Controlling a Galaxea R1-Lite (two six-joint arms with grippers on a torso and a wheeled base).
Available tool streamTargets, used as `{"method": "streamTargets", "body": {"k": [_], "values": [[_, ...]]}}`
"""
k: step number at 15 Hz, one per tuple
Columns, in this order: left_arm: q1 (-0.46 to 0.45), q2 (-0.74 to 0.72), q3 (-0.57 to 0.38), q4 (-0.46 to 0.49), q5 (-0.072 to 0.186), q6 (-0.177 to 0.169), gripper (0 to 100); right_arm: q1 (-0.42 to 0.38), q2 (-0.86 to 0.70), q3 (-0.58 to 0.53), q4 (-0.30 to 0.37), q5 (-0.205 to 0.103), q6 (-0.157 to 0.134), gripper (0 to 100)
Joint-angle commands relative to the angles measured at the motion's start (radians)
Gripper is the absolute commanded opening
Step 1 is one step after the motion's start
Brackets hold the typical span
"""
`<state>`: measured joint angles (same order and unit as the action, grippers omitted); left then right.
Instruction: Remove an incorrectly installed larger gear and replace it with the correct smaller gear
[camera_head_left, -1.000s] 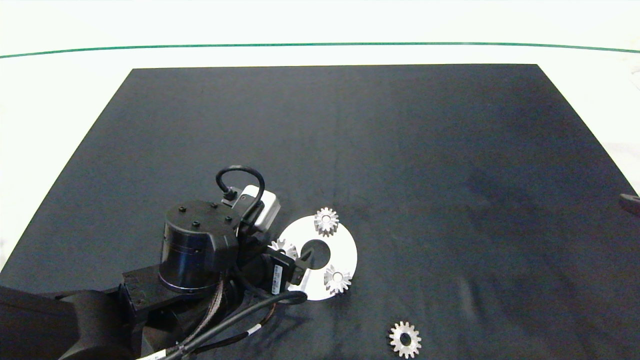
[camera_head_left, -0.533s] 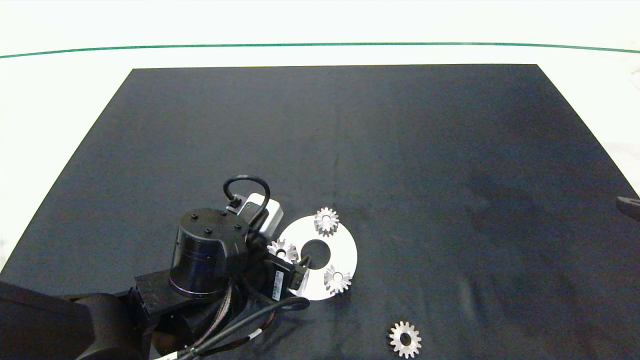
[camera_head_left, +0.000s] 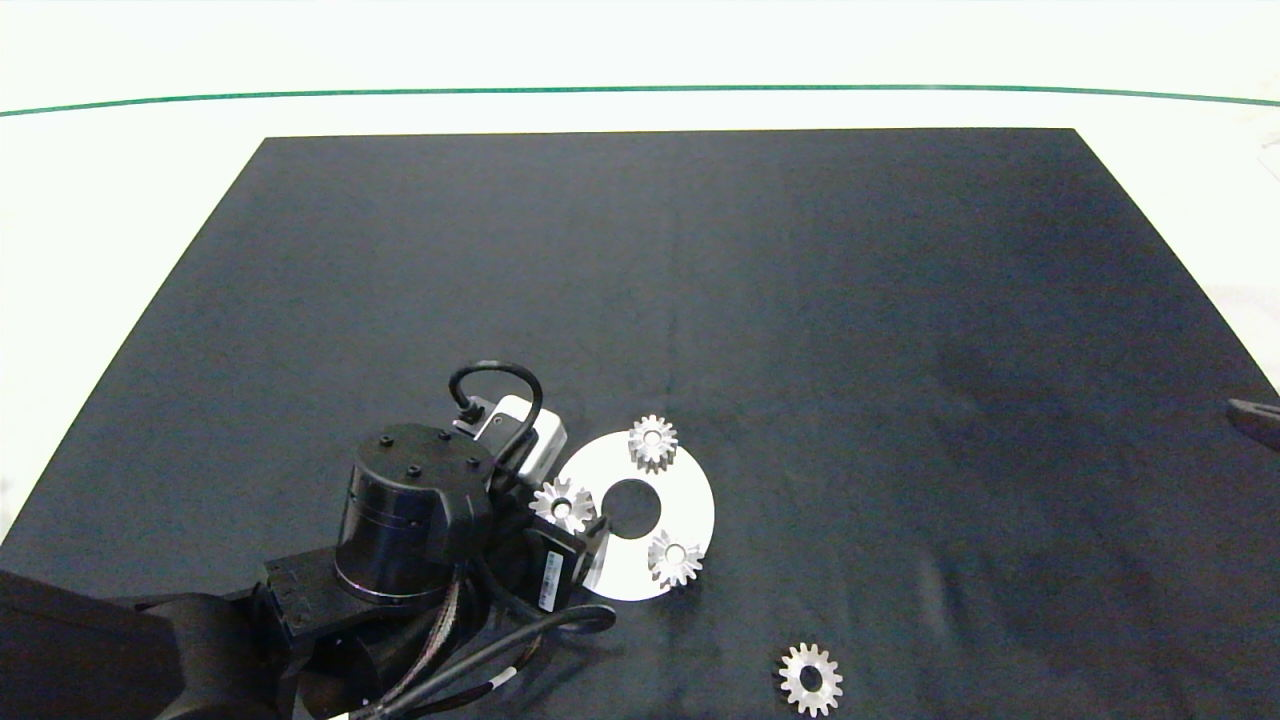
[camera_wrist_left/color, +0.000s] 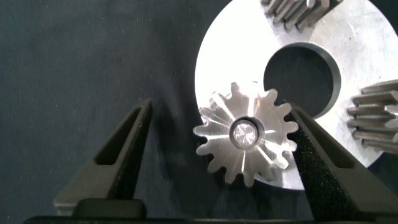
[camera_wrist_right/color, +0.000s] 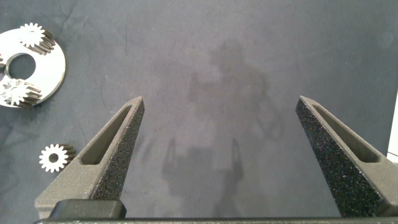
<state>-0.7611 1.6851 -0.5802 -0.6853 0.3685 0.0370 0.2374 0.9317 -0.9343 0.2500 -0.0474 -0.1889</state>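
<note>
We're seeing the left gripper (camera_wrist_left/color: 221, 140) straddling the larger gear (camera_wrist_left/color: 245, 134), fingers wide, the right one against the gear's teeth. The gear is sitting lower-left-of-centre in the head view on the disc (camera_head_left: 690, 500). Smaller gear (camera_head_left: 811, 680) lying bottom centre-right.

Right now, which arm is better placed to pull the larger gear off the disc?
Left. The left gripper is open around the larger gear on the disc; the right gripper hangs open over bare mat.

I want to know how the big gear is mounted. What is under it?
The larger gear sits on the rim of a round silver plate, partly overhanging the black mat. A pin shows in its centre hole. The open left gripper straddles it; beneath it is hidden.
</note>
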Motion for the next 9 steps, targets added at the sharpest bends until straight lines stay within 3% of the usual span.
{"method": "streamTargets", "body": {"k": [1, 9], "values": [[-0.001, -0.004, 0.007, -0.003, 0.003, 0.004, 75, 0.002, 0.004, 0.000, 0.002, 0.000, -0.001, 100], [-0.003, -0.007, 0.008, -0.003, 0.003, 0.004, 59, 0.002, 0.007, 0.006, -0.003, 0.000, -0.001, 100]]}}
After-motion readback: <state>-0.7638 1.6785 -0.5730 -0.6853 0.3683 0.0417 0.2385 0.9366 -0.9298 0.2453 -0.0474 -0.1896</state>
